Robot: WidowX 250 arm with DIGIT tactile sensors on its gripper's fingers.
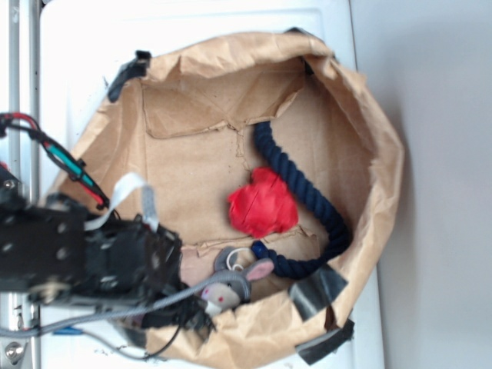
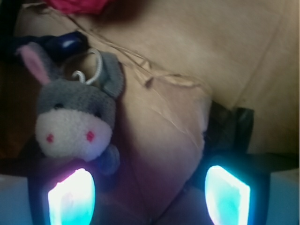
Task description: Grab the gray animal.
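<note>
One gray plush donkey (image 2: pixel 77 119) lies at the paper bag's (image 1: pixel 369 154) near rim, off my left finger (image 2: pixel 71 197). Gripper (image 2: pixel 149 199) spread wide, empty. Approach step; I judge a leftward shift, then closing.

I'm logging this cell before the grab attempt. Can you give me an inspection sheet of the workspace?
Surface: torn brown paper bag lying open on a white top.
Job's things: gray animal on the bag floor, face toward the wrist camera, not held.
Clutter: red paper ball; navy rope curving round it.
Grippers: gripper open, the animal just beyond one finger.
Cables: gray cable and red wires on the arm.
Surroundings: black tape on the bag's rim.
</note>
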